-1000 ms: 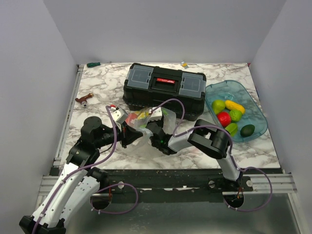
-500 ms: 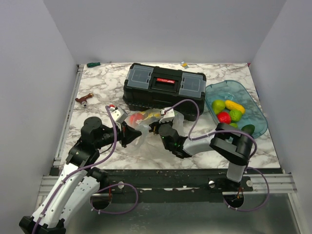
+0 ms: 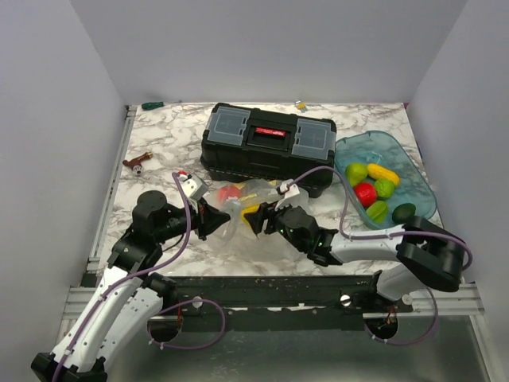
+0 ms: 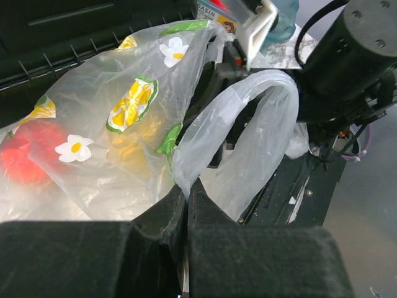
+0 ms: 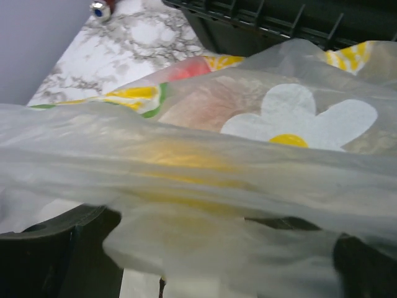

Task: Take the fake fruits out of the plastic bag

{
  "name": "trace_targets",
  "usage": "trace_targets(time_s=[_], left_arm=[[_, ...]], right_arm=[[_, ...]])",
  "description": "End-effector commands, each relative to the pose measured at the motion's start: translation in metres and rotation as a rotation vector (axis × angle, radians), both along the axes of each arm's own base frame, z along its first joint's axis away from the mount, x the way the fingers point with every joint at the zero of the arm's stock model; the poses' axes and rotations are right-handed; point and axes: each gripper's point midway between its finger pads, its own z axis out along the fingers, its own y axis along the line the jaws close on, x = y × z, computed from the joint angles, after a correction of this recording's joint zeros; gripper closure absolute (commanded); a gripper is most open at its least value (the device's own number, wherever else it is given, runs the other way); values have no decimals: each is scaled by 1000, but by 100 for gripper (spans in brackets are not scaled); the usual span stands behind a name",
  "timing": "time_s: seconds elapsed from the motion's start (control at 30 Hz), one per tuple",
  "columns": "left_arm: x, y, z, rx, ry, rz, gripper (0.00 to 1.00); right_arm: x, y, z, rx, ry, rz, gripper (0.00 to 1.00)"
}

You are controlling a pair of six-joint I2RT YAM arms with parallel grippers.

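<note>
The plastic bag [image 3: 245, 193], clear film printed with flowers, lies in front of the black toolbox [image 3: 268, 147]. Inside it show a red fruit [image 3: 229, 192] and a yellow fruit [image 3: 252, 211]. My left gripper [image 3: 210, 218] is shut on a fold of the bag's film [image 4: 177, 167] at the bag's left side. My right gripper [image 3: 261, 216] is at the bag's right side, its jaws wide apart. The film [image 5: 248, 143] drapes over them, with the yellow fruit [image 5: 180, 161] blurred behind it. The left wrist view shows the red fruit [image 4: 25, 155] and the yellow fruit [image 4: 133, 146] through the film.
A translucent blue tray [image 3: 420, 179] at the right holds several fruits: red [image 3: 365, 193], yellow [image 3: 383, 173], light green [image 3: 355, 172] and dark green [image 3: 404, 212]. A red-handled tool [image 3: 137, 163] lies at the left. A small green item [image 3: 151, 105] sits at the back edge.
My right arm has swung its elbow far to the right, and its gripper has shifted slightly right. The bag now spreads wider between the grippers. The left arm has held still.
</note>
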Motion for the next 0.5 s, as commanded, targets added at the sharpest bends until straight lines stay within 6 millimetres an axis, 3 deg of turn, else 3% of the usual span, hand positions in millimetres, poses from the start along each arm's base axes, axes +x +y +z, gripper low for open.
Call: trace_targets(time_s=[0.0, 0.17, 0.47], left_arm=[[2, 1, 8, -4, -26, 8, 100], [3, 1, 7, -3, -24, 7, 100], [3, 0, 6, -2, -17, 3, 100]], right_arm=[[-24, -1, 13, 59, 59, 98, 74], [-26, -14, 41, 102, 28, 75, 74], [-33, -28, 74, 202, 18, 58, 75]])
